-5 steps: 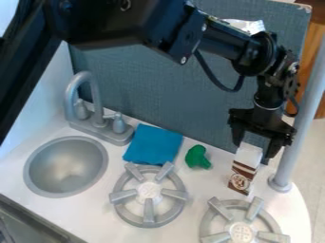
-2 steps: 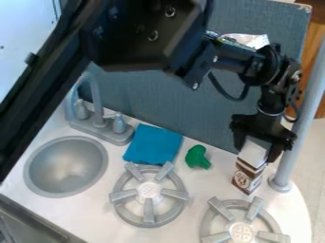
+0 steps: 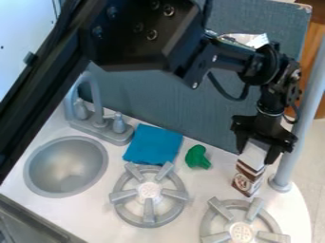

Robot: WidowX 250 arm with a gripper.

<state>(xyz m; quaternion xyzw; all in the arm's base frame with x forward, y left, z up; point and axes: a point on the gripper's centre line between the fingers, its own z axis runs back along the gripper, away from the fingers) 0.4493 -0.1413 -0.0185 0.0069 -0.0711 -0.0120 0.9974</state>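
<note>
Brown-and-white carton (image 3: pixel 247 179) gripped near top by part-open claw (image 3: pixel 256 154), right of frame; contents hidden. Grey sink bowl (image 3: pixel 66 166) seen at left, blue cloth (image 3: pixel 153 145) near centre.

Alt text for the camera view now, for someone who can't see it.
Black gripper clasps the top of a brown-and-white carton behind the right burner; leftward are a green toy, blue cloth, left burner, faucet and grey sink.

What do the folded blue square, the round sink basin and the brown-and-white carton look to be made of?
The folded blue square cloth looks like matte fabric, given its soft edges. The round grey sink basin is metal or metallic-painted plastic, by its dull sheen. The brown-and-white carton seems printed card, judging by its boxy, flat-sided form.
</note>
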